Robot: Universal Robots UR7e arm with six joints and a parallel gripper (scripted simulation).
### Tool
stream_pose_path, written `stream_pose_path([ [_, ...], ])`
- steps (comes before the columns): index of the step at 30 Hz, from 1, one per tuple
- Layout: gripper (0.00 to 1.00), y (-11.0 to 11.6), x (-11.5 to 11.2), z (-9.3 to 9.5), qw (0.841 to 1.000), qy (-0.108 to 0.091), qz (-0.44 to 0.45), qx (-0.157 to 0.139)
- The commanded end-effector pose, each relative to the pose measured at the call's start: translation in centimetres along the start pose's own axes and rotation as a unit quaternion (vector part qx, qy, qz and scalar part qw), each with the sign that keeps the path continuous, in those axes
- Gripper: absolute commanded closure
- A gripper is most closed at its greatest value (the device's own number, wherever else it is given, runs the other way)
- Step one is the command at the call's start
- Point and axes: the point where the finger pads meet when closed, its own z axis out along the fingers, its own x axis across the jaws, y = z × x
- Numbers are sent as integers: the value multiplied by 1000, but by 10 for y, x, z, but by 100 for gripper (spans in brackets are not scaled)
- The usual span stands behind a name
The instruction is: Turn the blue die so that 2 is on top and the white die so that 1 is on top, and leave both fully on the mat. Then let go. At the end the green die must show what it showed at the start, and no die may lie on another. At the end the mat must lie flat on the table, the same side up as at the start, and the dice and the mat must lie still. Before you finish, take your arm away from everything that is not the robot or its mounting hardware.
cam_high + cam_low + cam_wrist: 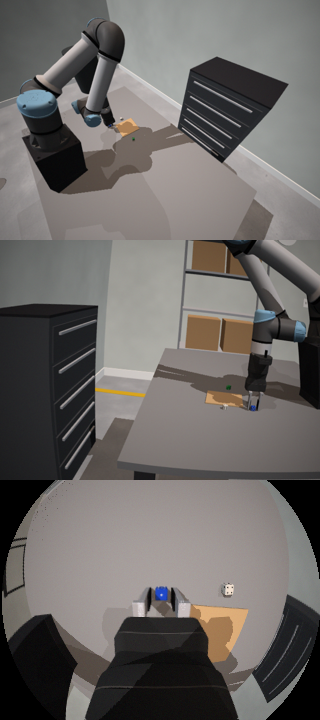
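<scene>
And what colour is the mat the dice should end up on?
Plain orange-tan, partly shadowed; the top view shows it best.

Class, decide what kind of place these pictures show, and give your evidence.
Probably a workshop or robotics lab: a robot arm mounted on a table, a drawer cabinet and shelved cardboard boxes.

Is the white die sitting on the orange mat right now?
No, the wrist view shows the white die on the table, just off the edge of the orange mat.
</scene>
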Motion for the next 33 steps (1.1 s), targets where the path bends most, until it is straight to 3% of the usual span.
stream_pose_path([
  [1, 36, 0, 0, 0, 1000, 1, 0, 0],
  [21, 36, 0, 0, 0, 1000, 1, 0, 0],
  [22, 66, 0, 0, 0, 1000, 1, 0, 0],
  [33, 66, 0, 0, 0, 1000, 1, 0, 0],
])
